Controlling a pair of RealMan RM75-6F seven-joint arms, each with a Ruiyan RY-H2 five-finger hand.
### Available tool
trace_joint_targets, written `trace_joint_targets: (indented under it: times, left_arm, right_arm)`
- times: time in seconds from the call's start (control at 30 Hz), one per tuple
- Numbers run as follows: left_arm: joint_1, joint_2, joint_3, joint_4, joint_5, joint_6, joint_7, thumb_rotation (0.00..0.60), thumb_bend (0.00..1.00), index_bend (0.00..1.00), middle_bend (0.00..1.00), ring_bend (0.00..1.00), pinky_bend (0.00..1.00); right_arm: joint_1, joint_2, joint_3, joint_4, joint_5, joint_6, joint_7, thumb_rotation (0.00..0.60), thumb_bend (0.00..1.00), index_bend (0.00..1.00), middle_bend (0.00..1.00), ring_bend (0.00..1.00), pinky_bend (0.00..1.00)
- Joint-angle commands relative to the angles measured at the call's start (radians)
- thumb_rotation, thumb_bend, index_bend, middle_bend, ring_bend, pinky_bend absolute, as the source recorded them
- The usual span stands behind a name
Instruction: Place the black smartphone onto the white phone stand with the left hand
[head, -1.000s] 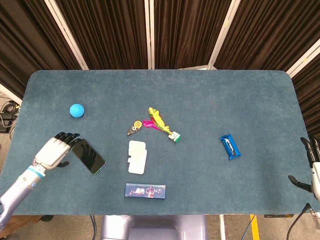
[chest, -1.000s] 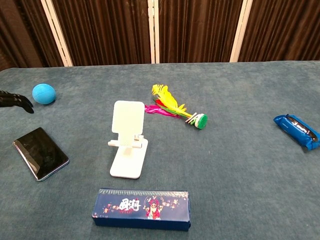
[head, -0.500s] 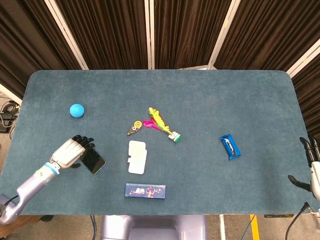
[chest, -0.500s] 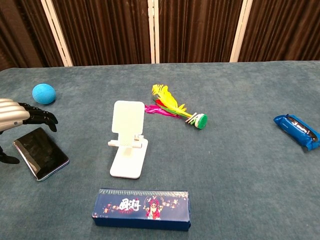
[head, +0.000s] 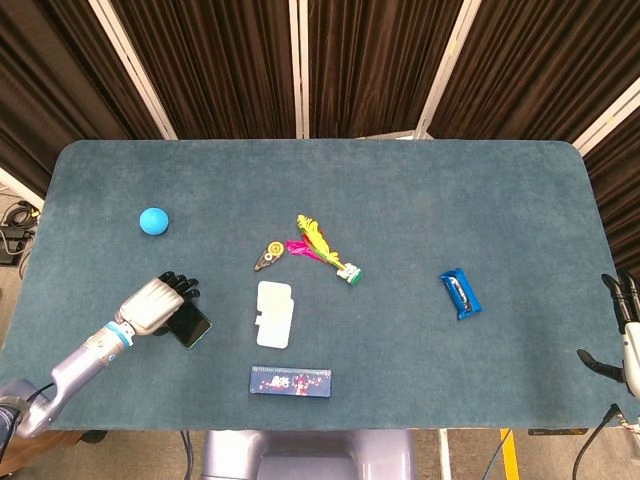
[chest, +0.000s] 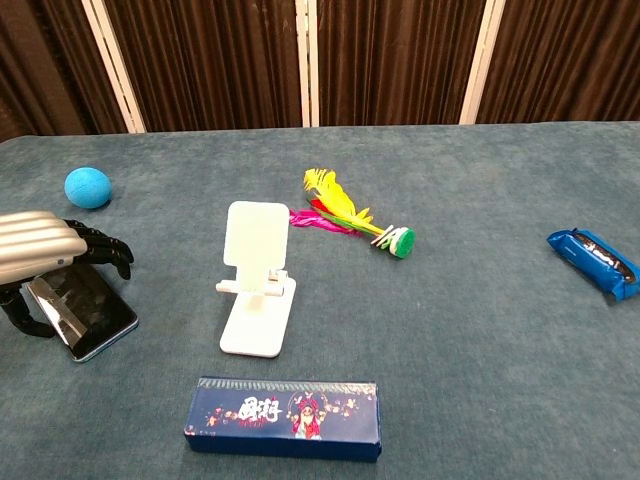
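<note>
The black smartphone (chest: 88, 310) is lying flat on the tabletop (head: 420, 200), to the left of the white phone stand (chest: 255, 290) and apart from it. The left hand (chest: 45, 262) is being held over the phone, its dark fingers (chest: 100, 245) curved down above the far edge and the thumb at the near side; whether the phone is already being pinched cannot be told. The right hand (head: 625, 330) is being kept at the right edge of the tabletop, fingers spread and holding nothing. A blue ball (chest: 87, 187), a feather shuttlecock (chest: 350, 222), a blue packet (chest: 595, 262) and a dark blue box (chest: 283, 417) are also lying on the tabletop.
</note>
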Motion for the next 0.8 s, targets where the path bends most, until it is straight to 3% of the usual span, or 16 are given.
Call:
trace_joint_targets:
  times: [0.03,0.23,0.4,0.8]
  left_arm:
    - [-0.007,-0.011,0.005,0.007,-0.007,-0.010,0.007,0.600,0.00,0.26,0.16,0.19,0.22]
    - [-0.012,-0.022,0.008,0.009,-0.015,-0.008,0.018,0.600,0.00,0.41,0.31,0.31,0.31]
    - [-0.010,-0.015,0.011,0.000,-0.024,0.005,0.015,0.600,0.00,0.49,0.38,0.37,0.37]
    - [-0.007,0.102,-0.006,-0.093,0.002,0.153,0.047,0.600,0.00,0.50,0.38,0.38,0.37]
  right_arm:
    - [0.000,0.000,0.001,0.001,0.001,-0.001,0.001,0.600,0.00,0.00,0.00,0.00,0.00]
    - [0.001,0.000,0.001,0.003,0.005,-0.005,0.005,0.600,0.00,0.00,0.00,0.00,0.00]
    - [0.001,0.001,0.001,0.004,0.005,-0.006,0.009,0.600,0.00,0.00,0.00,0.00,0.00]
    - [0.000,0.005,0.000,-0.001,-0.002,-0.004,0.017,0.600,0.00,0.00,0.00,0.00,0.00]
